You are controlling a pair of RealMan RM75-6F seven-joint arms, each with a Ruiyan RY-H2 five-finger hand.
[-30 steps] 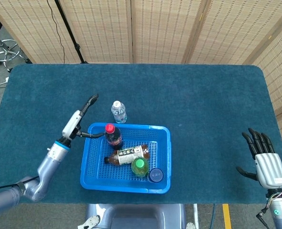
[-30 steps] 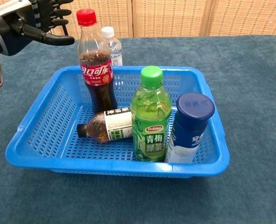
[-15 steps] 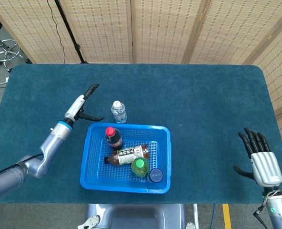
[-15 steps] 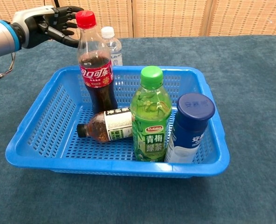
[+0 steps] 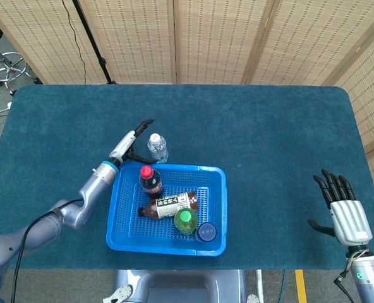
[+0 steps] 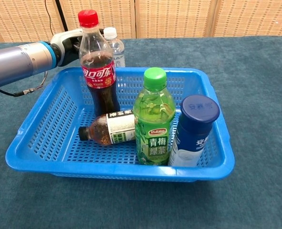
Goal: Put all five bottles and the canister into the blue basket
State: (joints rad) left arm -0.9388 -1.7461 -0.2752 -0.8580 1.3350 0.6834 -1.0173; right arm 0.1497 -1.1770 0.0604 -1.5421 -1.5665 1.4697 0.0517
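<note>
The blue basket [image 5: 215, 170] [image 6: 36, 138] sits at the table's near middle. Inside it stand a red-capped cola bottle [image 5: 150, 179] [image 6: 97, 71], a green-capped bottle [image 5: 185, 220] [image 6: 153, 119] and a blue-lidded canister [image 5: 206, 231] [image 6: 193, 131]. A brown tea bottle [image 5: 171, 205] [image 6: 110, 128] lies flat among them. A clear water bottle [image 5: 156, 148] [image 6: 114, 45] stands on the cloth just behind the basket's far rim. My left hand [image 5: 132, 140] [image 6: 69, 40] is open just left of it, fingers stretched toward it, partly hidden behind the cola bottle in the chest view. My right hand [image 5: 343, 211] is open at the near right, holding nothing.
The blue-green cloth table [image 5: 269, 139] spreads wide around the basket. Folding wicker screens [image 5: 206, 38] stand behind the far edge, with a stool [image 5: 9, 66] on the floor at the far left.
My left hand has swung right and toward the water bottle, from beside the basket's left corner to just left of the bottle. The right hand has barely shifted.
</note>
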